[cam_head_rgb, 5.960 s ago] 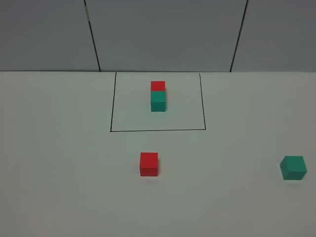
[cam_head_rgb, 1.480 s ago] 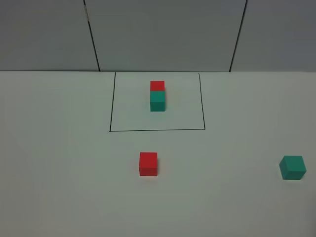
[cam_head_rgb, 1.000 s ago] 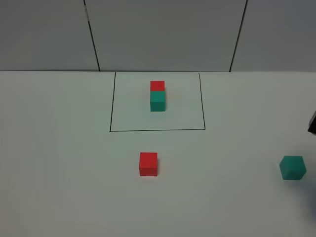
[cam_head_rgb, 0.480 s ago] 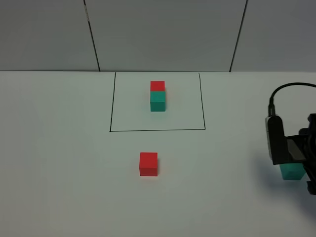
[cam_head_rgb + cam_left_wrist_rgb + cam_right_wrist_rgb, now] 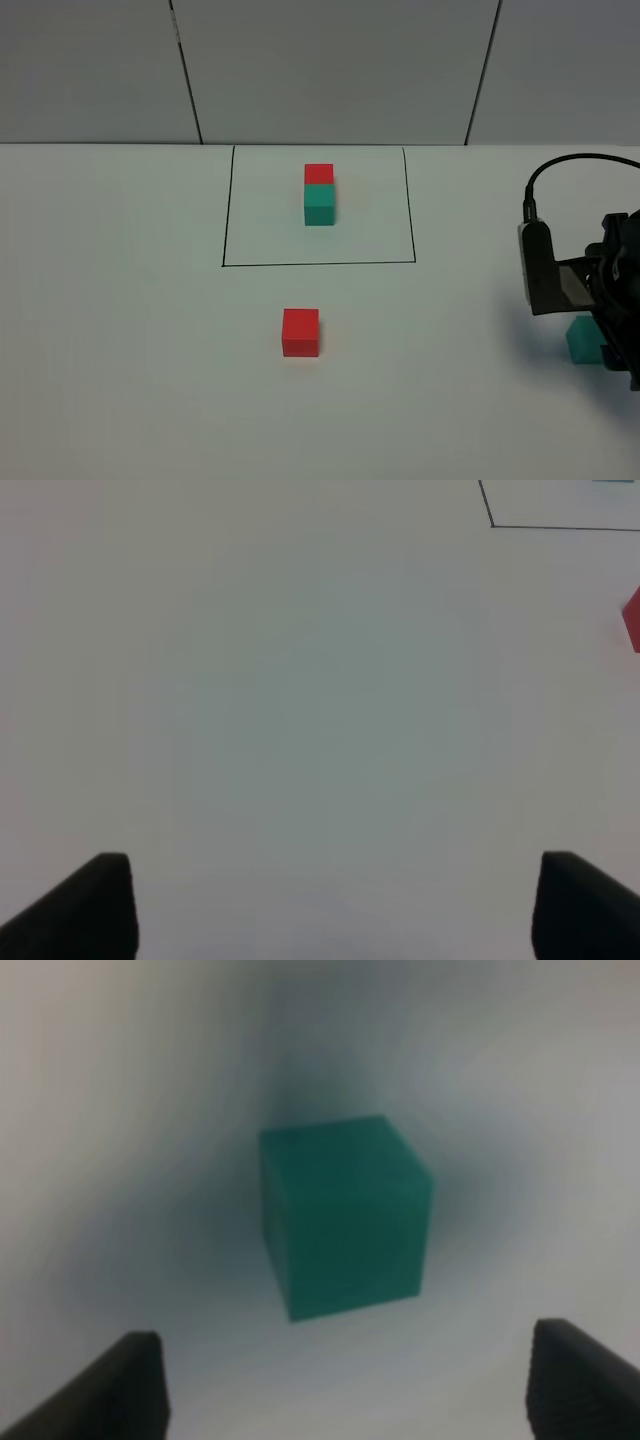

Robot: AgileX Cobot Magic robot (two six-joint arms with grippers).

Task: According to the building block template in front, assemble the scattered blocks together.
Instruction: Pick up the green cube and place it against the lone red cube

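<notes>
- So where does the loose teal-green cube (image 5: 345, 1215) sit against the right gripper (image 5: 350, 1388)?
- Right on its centre line. In the wrist view the cube lies ahead of the 2 dark fingertips (image 5: 125, 1385), midway between them, with white surface showing on both sides. It touches neither.
- And the jaws?
- Spread wide, far wider than the cube, and holding nothing. The cube is turned a little, so 1 vertical edge faces the camera.
- What does the high camera add?
- The gripper hangs over the cube at the right edge of the table (image 5: 120, 360), and its black body covers part of the cube. How high the tips are above the tabletop I cannot tell.
- The other block?
- The loose red cube (image 5: 300, 332) rests near the middle of the table, on the near side of the black frame line (image 5: 320, 264), well apart from the teal-green cube. Inside the frame stands the template pair (image 5: 320, 195): red on the far side, teal-green on the near side, touching.
- And the left gripper (image 5: 330, 910)?
- Its jaws are wide apart too, over bare white surface, gripping nothing. A sliver of the red cube and 1 corner of the frame line show at the edge of its wrist view.
</notes>
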